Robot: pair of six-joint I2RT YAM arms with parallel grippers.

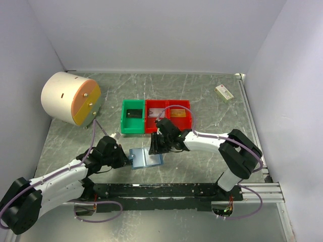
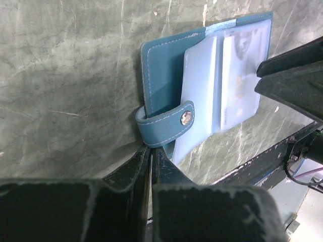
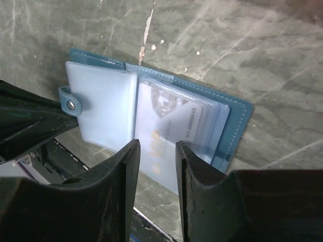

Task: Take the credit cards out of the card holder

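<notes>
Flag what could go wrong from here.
The left gripper pinches the holder only at the edge near its strap, so it may slip when the card is pulled. The right gripper is open over that card inside a clear sleeve; it may pinch the sleeve too and drag the holder.

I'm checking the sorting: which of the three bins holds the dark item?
The green bin, leftmost in the row, holds a dark flat item. The middle red bin holds something greyish, and the right red bin holds something tan.
</notes>
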